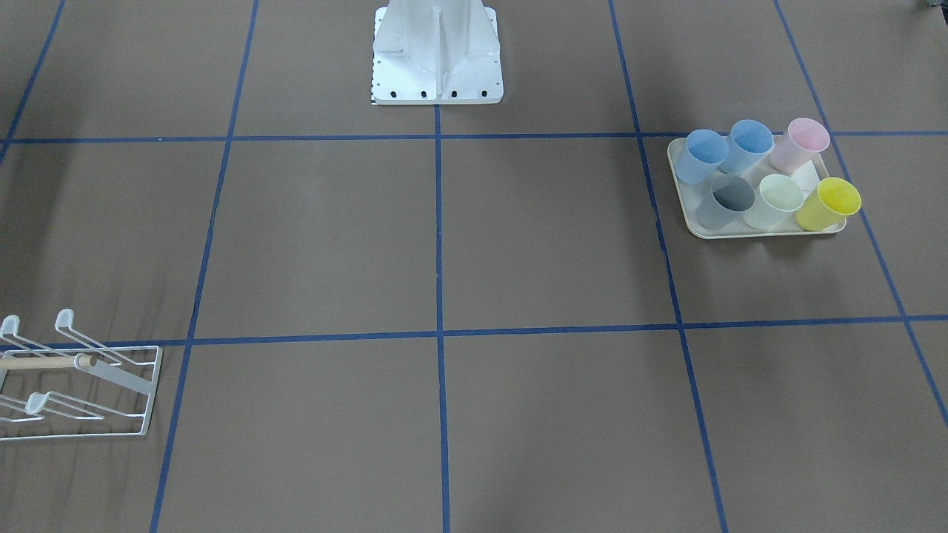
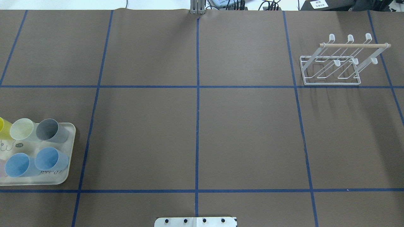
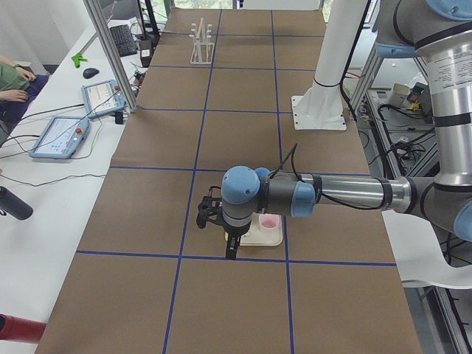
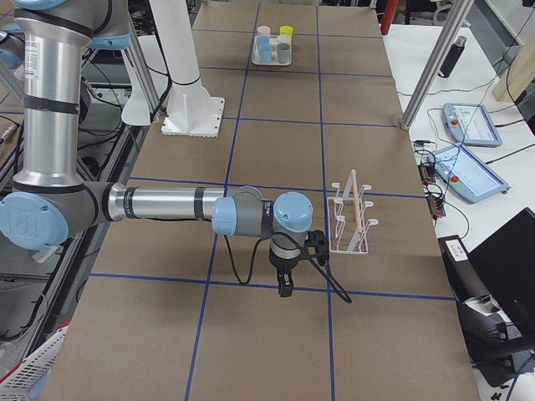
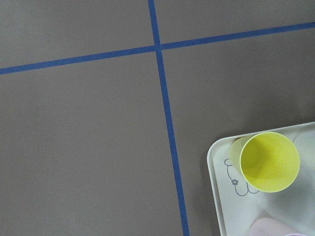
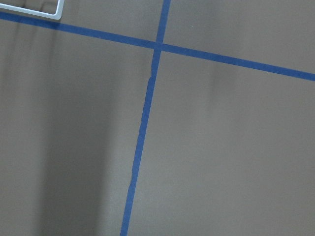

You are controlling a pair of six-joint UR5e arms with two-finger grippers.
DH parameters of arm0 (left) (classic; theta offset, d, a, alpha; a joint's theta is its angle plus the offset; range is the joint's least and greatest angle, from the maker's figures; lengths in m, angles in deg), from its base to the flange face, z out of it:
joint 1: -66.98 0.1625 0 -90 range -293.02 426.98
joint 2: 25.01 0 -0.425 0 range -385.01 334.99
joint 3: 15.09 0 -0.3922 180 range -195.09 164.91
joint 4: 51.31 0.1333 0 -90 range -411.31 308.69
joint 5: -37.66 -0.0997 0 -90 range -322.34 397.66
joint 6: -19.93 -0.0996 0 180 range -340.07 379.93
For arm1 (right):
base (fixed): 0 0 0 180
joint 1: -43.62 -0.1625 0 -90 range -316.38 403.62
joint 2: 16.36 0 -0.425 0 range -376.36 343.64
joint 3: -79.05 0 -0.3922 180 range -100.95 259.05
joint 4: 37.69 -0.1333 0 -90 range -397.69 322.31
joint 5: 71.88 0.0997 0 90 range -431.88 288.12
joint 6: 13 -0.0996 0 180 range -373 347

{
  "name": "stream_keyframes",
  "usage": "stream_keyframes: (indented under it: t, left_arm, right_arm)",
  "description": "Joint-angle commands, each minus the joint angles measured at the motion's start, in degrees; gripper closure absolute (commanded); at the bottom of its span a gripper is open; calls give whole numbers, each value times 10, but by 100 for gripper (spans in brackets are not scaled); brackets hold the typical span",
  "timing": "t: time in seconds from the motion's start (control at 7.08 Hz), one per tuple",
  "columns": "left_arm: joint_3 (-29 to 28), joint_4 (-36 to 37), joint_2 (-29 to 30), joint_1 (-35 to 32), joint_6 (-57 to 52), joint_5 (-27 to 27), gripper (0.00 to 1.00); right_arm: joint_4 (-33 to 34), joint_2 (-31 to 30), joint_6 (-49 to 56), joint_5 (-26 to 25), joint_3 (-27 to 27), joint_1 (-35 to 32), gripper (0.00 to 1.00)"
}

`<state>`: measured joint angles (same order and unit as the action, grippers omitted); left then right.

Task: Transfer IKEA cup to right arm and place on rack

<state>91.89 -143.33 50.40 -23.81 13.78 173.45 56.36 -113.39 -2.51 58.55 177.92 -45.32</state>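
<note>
Several pastel cups stand on a cream tray (image 1: pixel 740 231): two blue (image 1: pixel 700 155), a pink (image 1: pixel 800 144), a grey (image 1: pixel 726 201), a pale green (image 1: pixel 774 201) and a yellow (image 1: pixel 828 203). The left wrist view shows the yellow cup (image 5: pixel 269 161) from above. The white wire rack (image 2: pixel 331 67) with its wooden dowel stands empty at the far right of the overhead view. My left gripper (image 3: pixel 230 247) hangs above the tray's near end; my right gripper (image 4: pixel 285 288) hangs beside the rack (image 4: pixel 351 219). I cannot tell whether either is open or shut.
Blue tape lines divide the brown table. The white robot base (image 1: pixel 437 55) stands at the table's near edge. The rack's corner (image 6: pixel 54 12) shows in the right wrist view. Tablets and cables lie on the side table (image 3: pixel 59 136).
</note>
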Motion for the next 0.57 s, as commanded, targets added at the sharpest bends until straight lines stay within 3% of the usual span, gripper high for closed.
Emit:
stream_keyframes:
  t: [0.0,0.42]
  left_arm:
    - [1,-11,0,0,-1,-3,0]
    - [10,-26,0,-1,0,-1,0]
  right_arm:
    - [0,0,0,1,0,0,0]
    - [0,4,1,0,17,0,0]
